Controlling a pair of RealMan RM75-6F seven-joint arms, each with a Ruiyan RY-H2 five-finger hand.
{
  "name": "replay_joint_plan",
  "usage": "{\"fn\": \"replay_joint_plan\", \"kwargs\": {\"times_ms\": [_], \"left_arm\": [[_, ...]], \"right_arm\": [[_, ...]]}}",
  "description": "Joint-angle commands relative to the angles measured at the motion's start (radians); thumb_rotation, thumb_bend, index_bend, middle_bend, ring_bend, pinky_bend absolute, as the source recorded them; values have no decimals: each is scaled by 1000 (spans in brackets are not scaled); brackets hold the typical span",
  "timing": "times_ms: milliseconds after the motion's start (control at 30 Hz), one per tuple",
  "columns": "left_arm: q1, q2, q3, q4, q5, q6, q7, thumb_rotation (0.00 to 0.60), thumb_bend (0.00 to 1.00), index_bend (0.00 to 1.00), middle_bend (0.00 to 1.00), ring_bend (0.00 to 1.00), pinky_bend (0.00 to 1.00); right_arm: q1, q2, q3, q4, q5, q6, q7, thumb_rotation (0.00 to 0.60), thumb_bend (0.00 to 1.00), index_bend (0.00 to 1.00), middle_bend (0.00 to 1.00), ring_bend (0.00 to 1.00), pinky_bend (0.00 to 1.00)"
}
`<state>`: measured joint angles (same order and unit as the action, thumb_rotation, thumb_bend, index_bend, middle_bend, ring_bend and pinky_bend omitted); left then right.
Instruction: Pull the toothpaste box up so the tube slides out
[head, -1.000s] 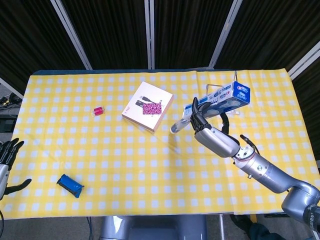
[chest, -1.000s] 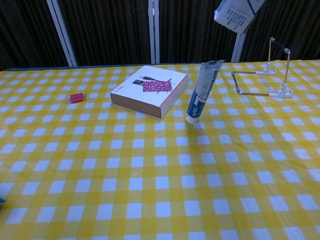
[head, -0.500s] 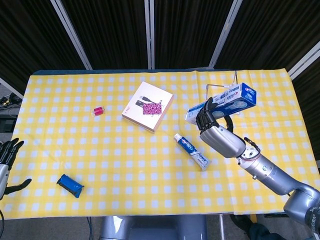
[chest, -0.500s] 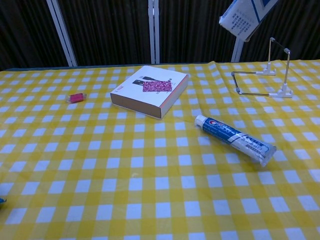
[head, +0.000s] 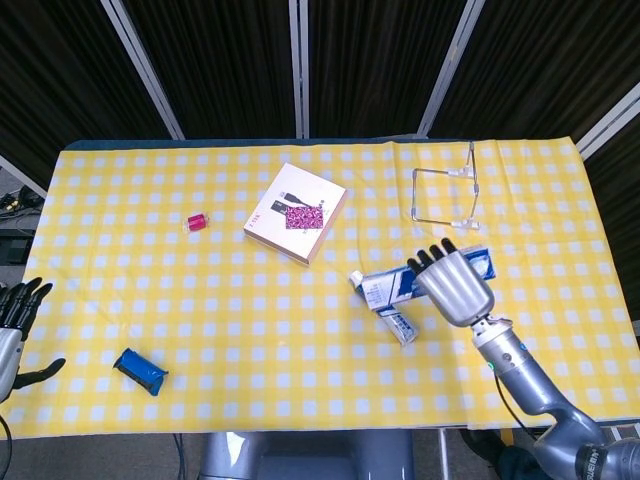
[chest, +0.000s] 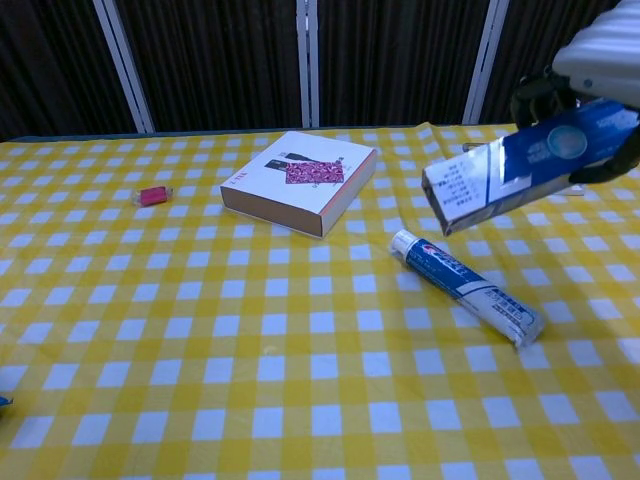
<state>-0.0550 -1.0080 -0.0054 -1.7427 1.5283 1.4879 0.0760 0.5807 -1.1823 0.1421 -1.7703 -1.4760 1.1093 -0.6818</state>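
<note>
The right hand (head: 457, 285) grasps the toothpaste box (chest: 520, 165) in the air above the counter (head: 300, 340), its fingers (head: 432, 256) wrapped over the box's far end, the open end pointing away from them toward the counter's middle; the tube (chest: 465, 284) lies flat on the checked cloth just below that open end, clear of the box, cap end toward the pink-and-white box (head: 296, 213); a wire stand (head: 445, 193) sits beyond the fingers; the left hand (head: 14, 325) rests off the counter's edge, fingers spread and released, with a blue roll (head: 139, 371) near them and a small red object (head: 195, 221) farther off.
</note>
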Motion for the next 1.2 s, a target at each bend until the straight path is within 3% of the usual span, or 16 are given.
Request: {"fn": "replay_joint_plan", "kwargs": {"times_ms": [33,133,200,267,333,400,500,700,867,1033,1200], "left_arm": [[-2,-4,-2,2,-8,-6,6,600,0,0,0,0,0],[-5,-7,-3,4,-16,-13,12,600,0,0,0,0,0],[-6,-8,-5,5,-21,-16,13,600,0,0,0,0,0],[-7,-9,-6,7,-27,-19,12,600,0,0,0,0,0],[-8,-8,-7,8,-30,-23,9,600,0,0,0,0,0],[-9,-5,-6,8,-29,-26,0,600,0,0,0,0,0],[-9,-2,-5,9,-27,-26,-6,600,0,0,0,0,0],[-6,4,-6,8,-21,-15,-24,600,0,0,0,0,0],[6,11,-4,1,3,19,-32,600,0,0,0,0,0],[21,14,-5,-2,32,65,-44,600,0,0,0,0,0],[30,18,1,-6,49,81,-48,600,0,0,0,0,0]], "right_arm": [[16,-48,-40,-16,13,-71,27,600,359,482,510,449,447],[42,-90,-62,-17,13,-128,13,600,348,445,491,449,447],[55,-109,-71,-21,17,-155,9,600,283,353,428,409,398],[74,-114,-85,-38,38,-212,22,600,101,137,242,248,255],[92,-97,-94,-60,81,-272,31,600,8,18,90,107,117],[107,-75,-93,-93,125,-308,36,600,0,0,22,32,28],[104,-53,-88,-122,120,-289,38,600,0,0,1,1,0],[18,59,-113,-163,-69,-90,79,600,0,0,0,0,0],[-97,139,-161,-38,-269,174,250,600,0,0,0,0,0],[-219,151,-188,84,-287,377,421,600,0,0,0,0,0],[-307,109,-187,204,-261,500,497,600,0,0,0,0,0]]}}
